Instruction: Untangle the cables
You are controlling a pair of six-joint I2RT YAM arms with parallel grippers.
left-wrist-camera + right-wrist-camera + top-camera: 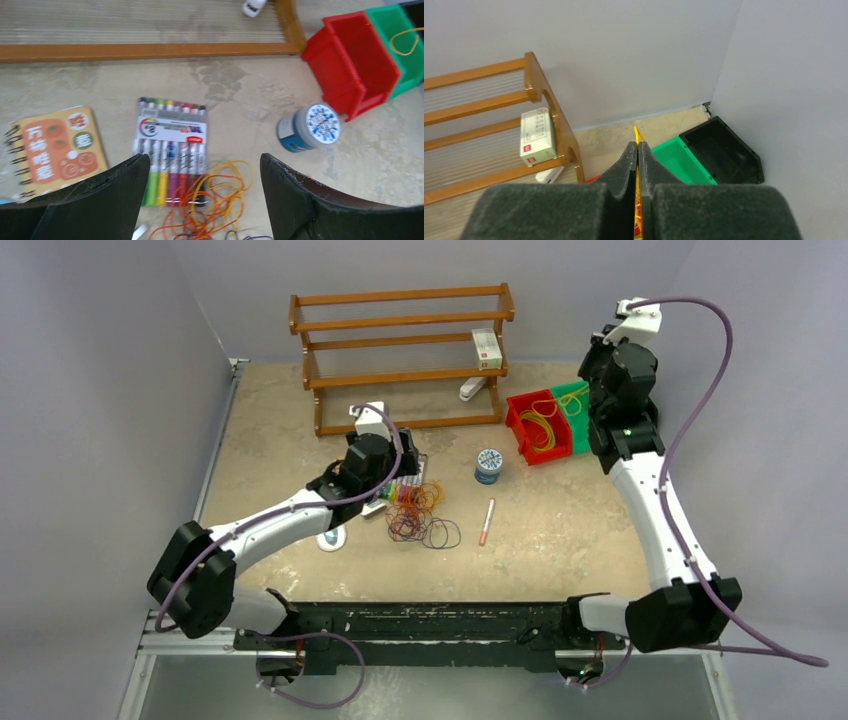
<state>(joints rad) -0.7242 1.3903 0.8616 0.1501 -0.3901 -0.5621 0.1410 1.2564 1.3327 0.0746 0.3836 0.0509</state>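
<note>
The cables (420,512) are a tangle of thin yellow, orange-red and dark purple loops lying mid-table; the left wrist view shows them partly over a marker pack (220,195). My left gripper (405,468) is open and empty, hovering just above and behind the tangle, which lies below its fingers (205,160). More yellow loops lie in the red bin (540,428). My right gripper (597,390) is raised over the bins and shut (637,147) on a yellow cable (637,134) that sticks out past the fingertips.
A marker pack (172,135) and an orange notebook (55,145) lie left of the tangle. A blue-white jar (488,464) and a pen (487,521) lie to its right. A wooden rack (400,340) holds a small box (487,348). A black bin (724,150) stands beside the green one.
</note>
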